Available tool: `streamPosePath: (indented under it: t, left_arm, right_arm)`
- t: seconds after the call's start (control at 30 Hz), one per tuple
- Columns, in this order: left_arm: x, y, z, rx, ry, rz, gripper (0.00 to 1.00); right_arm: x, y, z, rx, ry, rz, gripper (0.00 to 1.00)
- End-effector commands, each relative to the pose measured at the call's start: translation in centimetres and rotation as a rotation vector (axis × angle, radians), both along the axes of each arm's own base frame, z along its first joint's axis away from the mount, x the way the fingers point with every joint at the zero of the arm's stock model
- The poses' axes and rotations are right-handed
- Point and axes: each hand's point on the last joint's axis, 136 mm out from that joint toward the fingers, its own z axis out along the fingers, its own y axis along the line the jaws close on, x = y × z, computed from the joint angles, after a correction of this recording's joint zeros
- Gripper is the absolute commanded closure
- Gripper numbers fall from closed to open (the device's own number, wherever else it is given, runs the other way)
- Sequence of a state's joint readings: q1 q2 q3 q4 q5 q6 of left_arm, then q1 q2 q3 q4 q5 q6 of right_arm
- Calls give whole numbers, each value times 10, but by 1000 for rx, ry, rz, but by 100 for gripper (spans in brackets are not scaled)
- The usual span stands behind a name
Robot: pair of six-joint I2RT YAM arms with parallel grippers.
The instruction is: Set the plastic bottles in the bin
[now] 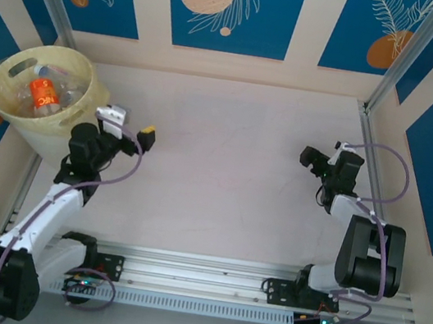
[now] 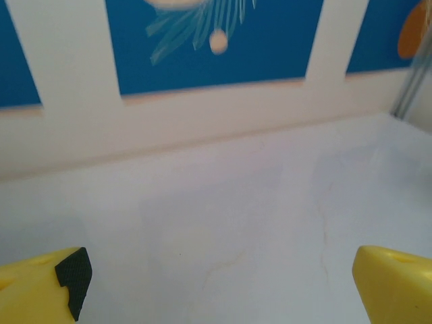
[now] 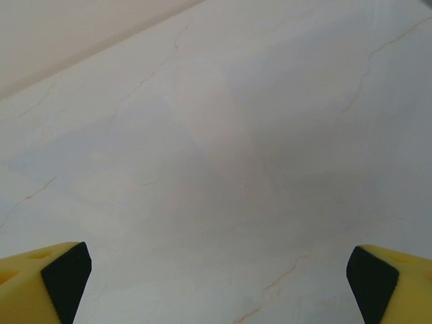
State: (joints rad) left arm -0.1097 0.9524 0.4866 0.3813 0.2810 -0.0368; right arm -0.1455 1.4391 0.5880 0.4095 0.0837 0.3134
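Note:
The bin [image 1: 29, 129], a round pale-yellow bucket, stands at the table's far left corner. Inside it lie plastic bottles: one with an orange label [image 1: 43, 92] and clear ones [image 1: 71, 93] beside it. My left gripper [image 1: 130, 124] hovers just right of the bin, open, with nothing between its yellow fingertips [image 2: 47, 290]. In the left wrist view the left gripper [image 2: 223, 290] faces bare table and the back wall. My right gripper [image 1: 324, 156] sits at the right side of the table, open and empty. The right gripper [image 3: 216, 283] looks down on bare marbled tabletop.
Blue-and-cream panelled walls [image 1: 225, 14] enclose the table on three sides. Metal posts [image 1: 409, 53] stand at the back corners. An aluminium rail [image 1: 206, 273] with the arm bases runs along the near edge. The pale tabletop [image 1: 224, 163] lies between the arms.

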Motion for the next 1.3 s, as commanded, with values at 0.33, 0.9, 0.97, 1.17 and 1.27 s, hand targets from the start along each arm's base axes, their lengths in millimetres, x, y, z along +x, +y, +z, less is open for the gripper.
streamPosePath:
  t: [0.33, 0.9, 0.97, 1.17, 1.27]
  left_arm:
    - [-5, 2, -93, 283, 35, 3, 0]
    - [44, 43, -136, 193, 60, 218, 0]
    - [57, 65, -144, 202, 179, 338, 0]
    - [56, 74, -145, 183, 182, 385, 0]
    - [56, 74, -144, 182, 180, 385, 0]
  right_arm:
    - [-17, 81, -4, -139, -228, 423, 1]
    - [-6, 62, -15, -192, -163, 259, 1]
    - [-6, 62, -15, -192, -164, 260, 1]
    - [-6, 62, -14, -191, -165, 260, 1]
    - [-6, 61, -15, -188, -161, 261, 1]
